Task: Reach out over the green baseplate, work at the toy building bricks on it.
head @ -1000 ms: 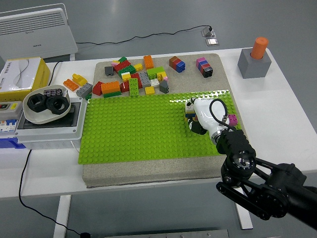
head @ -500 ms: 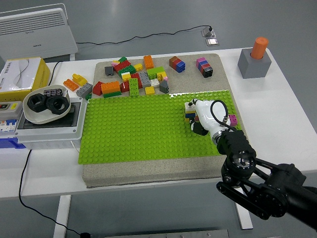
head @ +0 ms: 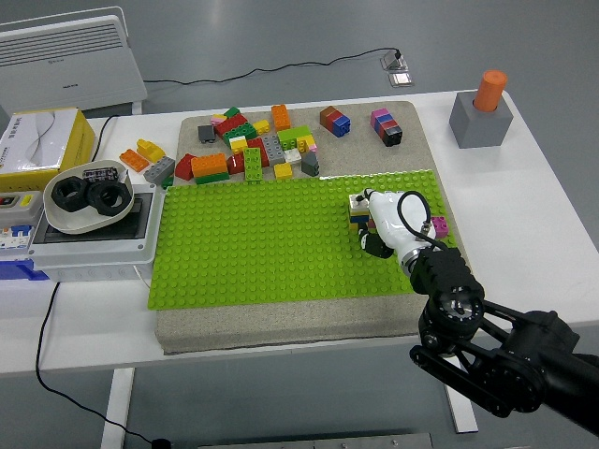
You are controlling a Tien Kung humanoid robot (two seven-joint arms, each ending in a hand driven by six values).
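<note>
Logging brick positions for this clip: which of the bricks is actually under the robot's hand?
The small stack of bricks on the green baseplate, at the right hand. The others lie loose beyond the plate's far edge.

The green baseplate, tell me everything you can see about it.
The green baseplate is a large, bright green plastic sheet covered in even rows of studs. It lies flat on a beige pad on the white table. Most of its surface is bare. Near its right edge, the right robot hand rests over a small stack of bricks, with a pink brick at the edge beyond it. Loose bricks lie just past its far edge.
</note>
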